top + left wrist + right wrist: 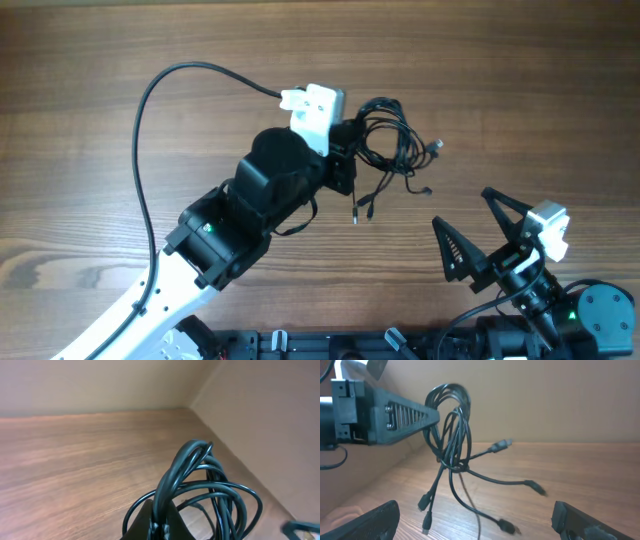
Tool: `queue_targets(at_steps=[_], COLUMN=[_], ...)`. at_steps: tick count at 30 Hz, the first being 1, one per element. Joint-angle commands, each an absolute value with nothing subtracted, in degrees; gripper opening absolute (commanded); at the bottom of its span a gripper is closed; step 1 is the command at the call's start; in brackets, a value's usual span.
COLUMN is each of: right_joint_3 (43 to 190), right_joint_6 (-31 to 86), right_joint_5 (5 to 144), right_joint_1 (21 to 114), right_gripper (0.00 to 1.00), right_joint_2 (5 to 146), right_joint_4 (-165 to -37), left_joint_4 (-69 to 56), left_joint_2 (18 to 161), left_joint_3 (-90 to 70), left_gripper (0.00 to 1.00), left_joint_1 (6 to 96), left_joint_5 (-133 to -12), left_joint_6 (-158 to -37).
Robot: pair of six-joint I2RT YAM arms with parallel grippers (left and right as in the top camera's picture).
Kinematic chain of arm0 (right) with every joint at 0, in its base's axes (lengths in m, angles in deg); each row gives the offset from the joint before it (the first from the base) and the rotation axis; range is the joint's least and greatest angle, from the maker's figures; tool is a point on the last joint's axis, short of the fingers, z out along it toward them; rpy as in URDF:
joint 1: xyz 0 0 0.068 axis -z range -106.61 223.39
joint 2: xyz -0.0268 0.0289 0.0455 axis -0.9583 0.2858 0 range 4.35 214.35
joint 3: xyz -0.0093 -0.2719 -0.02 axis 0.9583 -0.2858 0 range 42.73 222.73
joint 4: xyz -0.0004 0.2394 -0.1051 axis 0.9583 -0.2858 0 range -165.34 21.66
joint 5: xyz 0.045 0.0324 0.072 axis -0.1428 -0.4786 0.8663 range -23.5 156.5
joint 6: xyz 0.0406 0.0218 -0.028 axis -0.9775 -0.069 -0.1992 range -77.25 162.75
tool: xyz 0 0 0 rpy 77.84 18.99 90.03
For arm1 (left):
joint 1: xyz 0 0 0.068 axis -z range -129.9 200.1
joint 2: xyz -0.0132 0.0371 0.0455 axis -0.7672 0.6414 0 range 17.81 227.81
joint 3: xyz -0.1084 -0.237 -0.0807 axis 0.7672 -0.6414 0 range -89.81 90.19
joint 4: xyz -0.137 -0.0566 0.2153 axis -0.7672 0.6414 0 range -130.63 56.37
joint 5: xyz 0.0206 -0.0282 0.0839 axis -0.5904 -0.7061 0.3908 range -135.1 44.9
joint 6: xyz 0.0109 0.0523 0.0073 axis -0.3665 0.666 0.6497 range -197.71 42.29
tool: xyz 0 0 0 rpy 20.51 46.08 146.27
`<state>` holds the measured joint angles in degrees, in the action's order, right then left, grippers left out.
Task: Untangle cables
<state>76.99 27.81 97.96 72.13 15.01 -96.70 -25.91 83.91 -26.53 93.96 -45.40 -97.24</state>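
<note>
Cables [456,464] clamped at left gripper [434,414] tip (dangling below).

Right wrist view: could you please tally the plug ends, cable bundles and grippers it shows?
Plug ends: 5
Cable bundle: 1
Grippers: 2, the left gripper and the right gripper
Total: 8

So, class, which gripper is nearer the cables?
Left. The left gripper is clamped on the cables, holding the bundle up. The right gripper is open and apart from them, to their lower right in the overhead view, touching none.
</note>
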Motion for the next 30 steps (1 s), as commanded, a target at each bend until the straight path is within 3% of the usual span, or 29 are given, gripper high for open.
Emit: queue_targets(at_steps=[1, 5, 10, 14, 17, 22, 30], right_joint_3=[77.89, 77.89, 77.89, 77.89, 77.89, 77.89, 77.89], right_joint_6=[31.17, 38.69, 39.74, 44.55, 49.64, 57.51, 65.29], right_joint_5=[102.79, 107.62, 102.11, 111.75, 120.25, 120.14, 116.93], right_joint_1=[72.0, 72.0, 72.0, 72.0, 72.0, 72.0, 72.0], right_gripper=[1.0, 1.0, 0.99, 0.86, 0.84, 0.83, 0.67], right_joint_2=[14.44, 14.44, 14.44, 14.44, 14.44, 14.44, 14.46], right_joint_4=[-96.72, -98.38, -101.42, -98.76, -97.75, -97.36, -97.53], left_joint_4=[-28.25, -30.76, -31.87, -31.87, -31.9, -30.93, -31.09], left_joint_2=[83.45, 83.37, 83.28, 83.28, 83.28, 83.28, 83.39], left_joint_3=[-25.83, -25.83, -25.83, -25.83, -25.83, -25.83, -25.83], left_gripper=[0.04, 0.04, 0.04, 0.04, 0.04, 0.04, 0.04], left_joint_1=[93.98, 93.98, 94.04, 96.01, 97.54, 97.58, 97.63], left_joint_5=[-52.81, -52.79, -52.87, -54.1, -54.08, -56.98, -63.5], left_joint_6=[-91.36, -91.32, -89.94, -90.13, -90.07, -84.36, -83.69])
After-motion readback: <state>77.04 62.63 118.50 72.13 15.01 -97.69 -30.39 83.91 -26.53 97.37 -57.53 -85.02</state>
